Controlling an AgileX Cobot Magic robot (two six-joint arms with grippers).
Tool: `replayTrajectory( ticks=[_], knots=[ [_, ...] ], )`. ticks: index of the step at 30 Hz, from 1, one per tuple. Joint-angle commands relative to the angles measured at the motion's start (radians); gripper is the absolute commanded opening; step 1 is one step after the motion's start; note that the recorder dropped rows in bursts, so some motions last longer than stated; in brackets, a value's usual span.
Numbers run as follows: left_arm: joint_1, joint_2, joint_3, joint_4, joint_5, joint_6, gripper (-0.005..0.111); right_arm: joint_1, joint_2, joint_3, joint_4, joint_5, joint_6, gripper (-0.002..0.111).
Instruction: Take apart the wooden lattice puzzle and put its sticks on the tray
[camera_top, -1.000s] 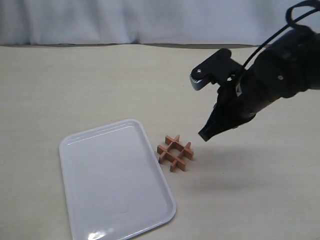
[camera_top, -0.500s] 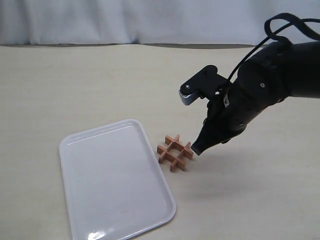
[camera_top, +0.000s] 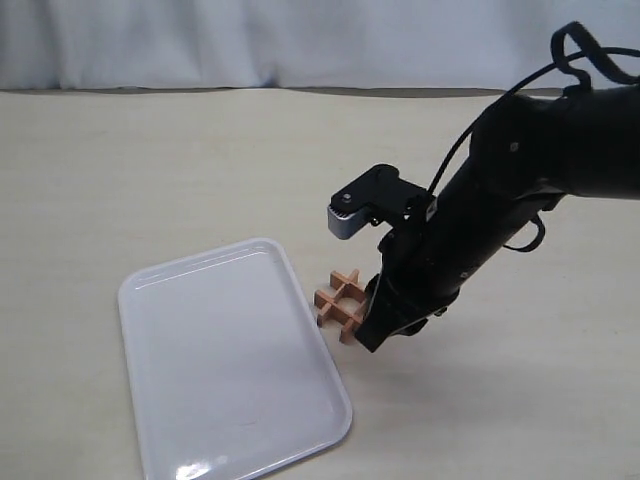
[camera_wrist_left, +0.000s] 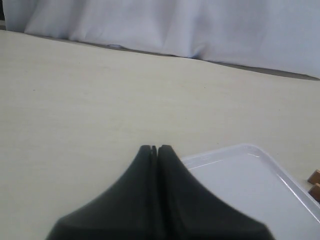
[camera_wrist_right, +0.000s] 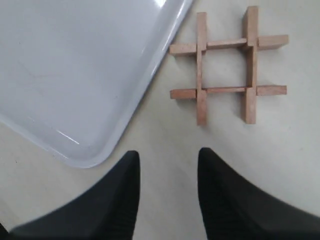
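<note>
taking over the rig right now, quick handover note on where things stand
Left end effector: shut, empty, over the table near a corner of the tray.
Right end effector: open, empty, poised by the wooden lattice puzzle, not gripping it.
Puzzle intact, four sticks interlocked, on the table beside the tray.
Done: nothing; tray bare.
Left: separate the sticks, place each on the tray.
</note>
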Motion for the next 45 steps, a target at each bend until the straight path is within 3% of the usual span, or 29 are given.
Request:
replayTrajectory(
  ticks=[1, 16, 25, 45],
  knots=[
    [0.002, -0.002, 0.003, -0.006, -0.013, 0.001, 0.000, 0.001, 0.051, -0.002, 0.021, 0.006, -0.031, 0.037],
    [0.002, -0.002, 0.003, -0.006, -0.013, 0.001, 0.000, 0.023, 0.103, -0.004, -0.002, -0.078, -0.025, 0.037],
    [0.002, -0.002, 0.003, -0.006, -0.013, 0.001, 0.000, 0.167, 0.103, -0.008, -0.373, -0.111, 0.276, 0.037],
    [0.002, -0.002, 0.003, -0.006, -0.013, 0.001, 0.000, 0.158, 0.103, -0.002, -0.396, -0.208, 0.307, 0.037]
  ],
)
